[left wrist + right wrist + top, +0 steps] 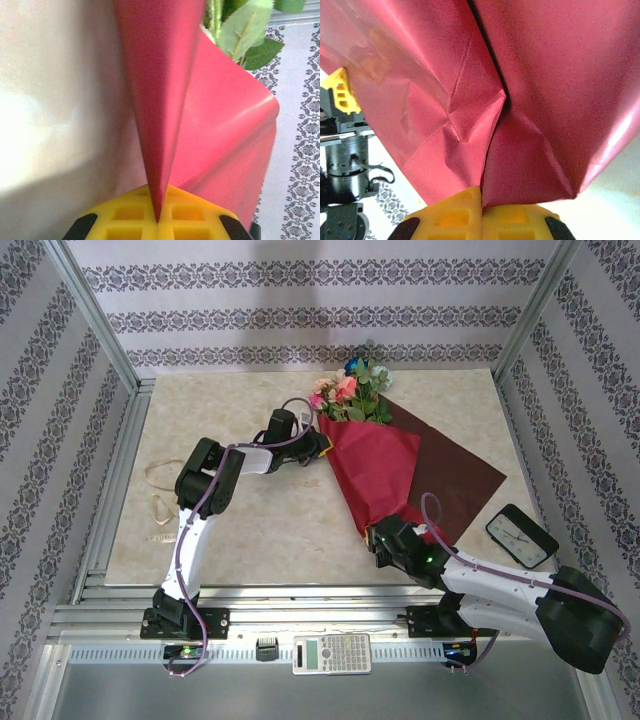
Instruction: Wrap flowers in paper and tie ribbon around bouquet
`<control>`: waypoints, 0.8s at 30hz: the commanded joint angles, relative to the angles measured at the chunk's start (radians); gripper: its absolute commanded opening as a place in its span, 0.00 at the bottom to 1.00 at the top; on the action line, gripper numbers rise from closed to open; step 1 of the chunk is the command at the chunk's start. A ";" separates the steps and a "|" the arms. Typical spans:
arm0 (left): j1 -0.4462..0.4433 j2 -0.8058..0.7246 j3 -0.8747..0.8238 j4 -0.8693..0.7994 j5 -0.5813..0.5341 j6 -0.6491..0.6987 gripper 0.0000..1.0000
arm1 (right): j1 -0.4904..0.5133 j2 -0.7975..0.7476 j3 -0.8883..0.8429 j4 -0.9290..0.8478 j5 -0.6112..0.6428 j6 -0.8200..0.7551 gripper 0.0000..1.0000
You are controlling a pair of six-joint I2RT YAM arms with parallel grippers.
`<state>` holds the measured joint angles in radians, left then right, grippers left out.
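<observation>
The red paper (pixel 375 470) is folded over the flowers (pixel 352 392), whose pink, peach and blue heads stick out at its far end. A maroon flap (pixel 458 485) of the sheet lies flat to the right. My left gripper (pixel 322 444) is shut on the paper's upper left edge (pixel 159 150), pinched between yellow pads (pixel 125 215); green leaves (pixel 240 35) show beyond. My right gripper (pixel 383 539) is shut on the paper's near corner (pixel 520 160), which is crumpled where it enters the yellow pads (pixel 450 217). The cream ribbon (pixel 158 490) lies loose at the left of the table.
A black clock (pixel 520 536) lies on the table at the right, close to my right arm. A calculator (pixel 332 652) rests on the metal rail in front. Aluminium frame posts and patterned walls enclose the table (pixel 250 530).
</observation>
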<state>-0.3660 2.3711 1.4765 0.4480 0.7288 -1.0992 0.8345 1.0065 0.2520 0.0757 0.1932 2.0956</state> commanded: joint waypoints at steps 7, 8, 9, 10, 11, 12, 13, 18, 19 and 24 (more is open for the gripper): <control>0.047 0.046 0.093 -0.041 -0.055 0.008 0.17 | -0.001 0.012 -0.017 -0.031 -0.037 0.132 0.00; 0.053 0.052 0.104 -0.044 -0.055 0.006 0.16 | -0.001 0.013 -0.016 -0.031 -0.037 0.131 0.00; 0.056 0.058 0.113 -0.046 -0.054 0.006 0.09 | -0.001 0.016 -0.016 -0.030 -0.037 0.130 0.00; 0.059 0.064 0.126 -0.050 -0.054 0.005 0.02 | -0.001 0.018 -0.013 -0.031 -0.039 0.131 0.00; 0.062 0.072 0.139 -0.055 -0.051 0.003 0.00 | -0.001 0.021 -0.014 -0.028 -0.039 0.131 0.00; 0.064 0.078 0.153 -0.062 -0.049 0.004 0.00 | -0.001 0.024 -0.013 -0.026 -0.041 0.130 0.00; 0.067 0.083 0.164 -0.070 -0.048 0.006 0.00 | -0.002 0.026 -0.013 -0.024 -0.042 0.130 0.00; 0.078 0.109 0.220 -0.099 -0.031 0.005 0.16 | -0.002 0.042 -0.009 -0.014 -0.049 0.129 0.00; 0.080 0.111 0.228 -0.109 -0.032 0.010 0.17 | -0.001 0.044 -0.007 -0.014 -0.051 0.129 0.00; 0.090 0.146 0.285 -0.141 -0.020 0.014 0.03 | -0.001 0.057 0.000 -0.012 -0.058 0.126 0.00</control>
<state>-0.2989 2.4798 1.7229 0.3443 0.7223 -1.1076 0.8318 1.0523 0.2512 0.1013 0.1555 2.0956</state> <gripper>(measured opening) 0.068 0.056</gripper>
